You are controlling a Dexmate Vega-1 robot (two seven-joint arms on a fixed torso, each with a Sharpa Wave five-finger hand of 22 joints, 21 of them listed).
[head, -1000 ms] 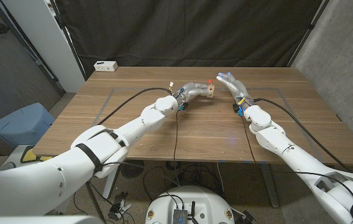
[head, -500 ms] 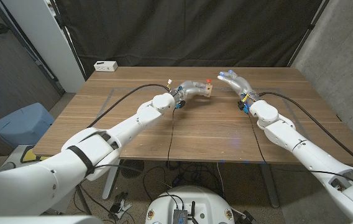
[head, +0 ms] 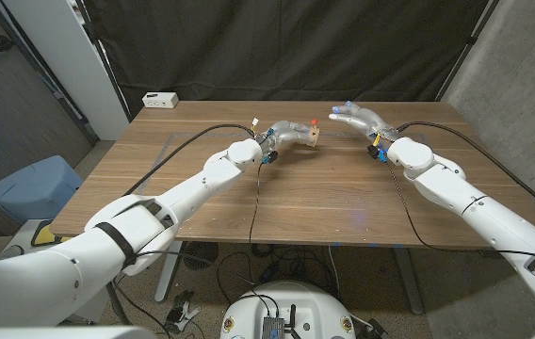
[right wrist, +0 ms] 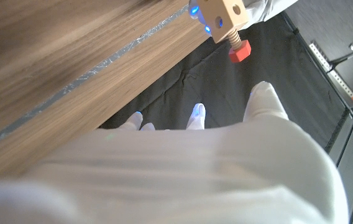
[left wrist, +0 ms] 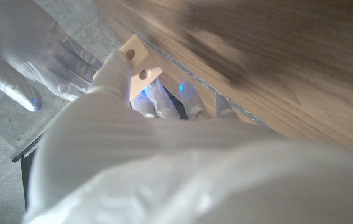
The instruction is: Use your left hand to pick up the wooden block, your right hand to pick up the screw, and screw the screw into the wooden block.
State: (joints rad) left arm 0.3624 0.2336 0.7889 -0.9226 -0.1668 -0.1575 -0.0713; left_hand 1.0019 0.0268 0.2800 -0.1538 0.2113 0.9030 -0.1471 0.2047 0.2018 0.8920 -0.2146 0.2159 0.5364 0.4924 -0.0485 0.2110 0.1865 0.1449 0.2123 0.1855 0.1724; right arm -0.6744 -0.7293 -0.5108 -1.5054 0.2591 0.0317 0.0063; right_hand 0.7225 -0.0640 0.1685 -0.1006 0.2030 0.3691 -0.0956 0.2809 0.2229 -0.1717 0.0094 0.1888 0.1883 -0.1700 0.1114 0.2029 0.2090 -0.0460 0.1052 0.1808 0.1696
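Note:
My left hand (head: 289, 133) holds the small wooden block (head: 317, 138) above the far middle of the table. The screw (head: 316, 122) stands in the block's top, red head up. In the right wrist view the screw (right wrist: 238, 50) sticks out of the block (right wrist: 227, 12) with some thread showing. In the left wrist view the block (left wrist: 138, 60) shows two holes, with my left hand's fingers (left wrist: 164, 102) around it. My right hand (head: 358, 117) hovers a short way to the right of the block, fingers apart and holding nothing; its fingertips (right wrist: 196, 114) are well off the screw.
A white box (head: 160, 99) sits at the table's far left corner. Black cables (head: 202, 146) run along both arms over the wooden table (head: 305, 202). A dark curtain hangs behind the far edge. A blue bin (head: 32, 186) stands on the floor at left.
My right hand has turned, its fingertips staying about as far from the screw and block, and its forearm has swung outward. My left hand still holds the block in about the same place.

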